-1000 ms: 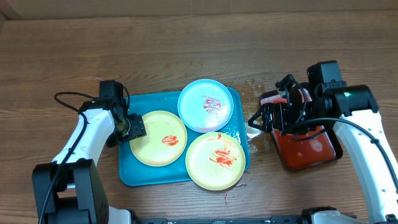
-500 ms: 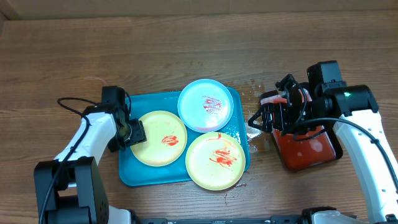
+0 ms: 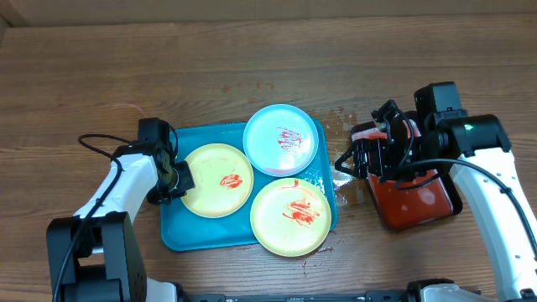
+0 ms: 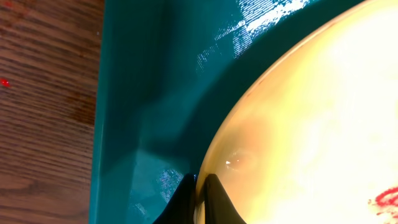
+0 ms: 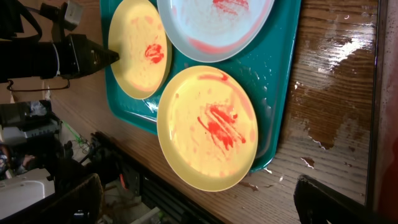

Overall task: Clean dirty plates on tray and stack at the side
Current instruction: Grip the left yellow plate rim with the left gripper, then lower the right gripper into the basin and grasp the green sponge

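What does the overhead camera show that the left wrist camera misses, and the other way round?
Only overhead: both arms, the light blue plate, the front yellow plate, and the right gripper, open, by a black tray of red liquid. Only the left wrist: a close look at the left gripper pinched shut on the rim of the left yellow plate. Both: that red-smeared plate, the turquoise tray and the wooden table.
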`<state>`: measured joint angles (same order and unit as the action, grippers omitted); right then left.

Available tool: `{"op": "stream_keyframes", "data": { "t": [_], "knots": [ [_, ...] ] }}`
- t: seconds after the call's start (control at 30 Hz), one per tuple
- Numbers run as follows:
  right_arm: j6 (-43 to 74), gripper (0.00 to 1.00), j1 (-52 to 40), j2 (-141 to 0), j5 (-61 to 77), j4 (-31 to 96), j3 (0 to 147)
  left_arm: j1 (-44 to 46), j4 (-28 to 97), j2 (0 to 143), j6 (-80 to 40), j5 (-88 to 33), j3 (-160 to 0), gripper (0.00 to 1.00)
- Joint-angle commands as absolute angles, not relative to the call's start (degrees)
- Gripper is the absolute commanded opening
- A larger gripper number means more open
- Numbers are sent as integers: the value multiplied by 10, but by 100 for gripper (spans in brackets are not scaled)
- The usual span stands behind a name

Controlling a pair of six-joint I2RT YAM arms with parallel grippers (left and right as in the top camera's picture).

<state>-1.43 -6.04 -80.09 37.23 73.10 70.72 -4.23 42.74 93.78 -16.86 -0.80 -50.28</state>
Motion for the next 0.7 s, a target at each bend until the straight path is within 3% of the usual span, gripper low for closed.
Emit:
{"op": "stream_keyframes", "data": {
  "t": [0.0, 0.2, 0.37, 0.67],
  "knots": [
    [-12, 100, -59, -793, 376, 727, 720, -45, 421, 945, -192, 6, -499, 4],
    [-8, 100, -59, -794, 311, 721, 719, -45, 422, 945, -191, 18, -499, 4],
    [211, 100, -59, -811, 38, 690, 686, -45, 422, 945, -184, 21, -499, 4],
    [279, 100, -59, -888, 32, 551, 592, -45, 422, 945, -180, 19, -499, 4]
  ]
}}
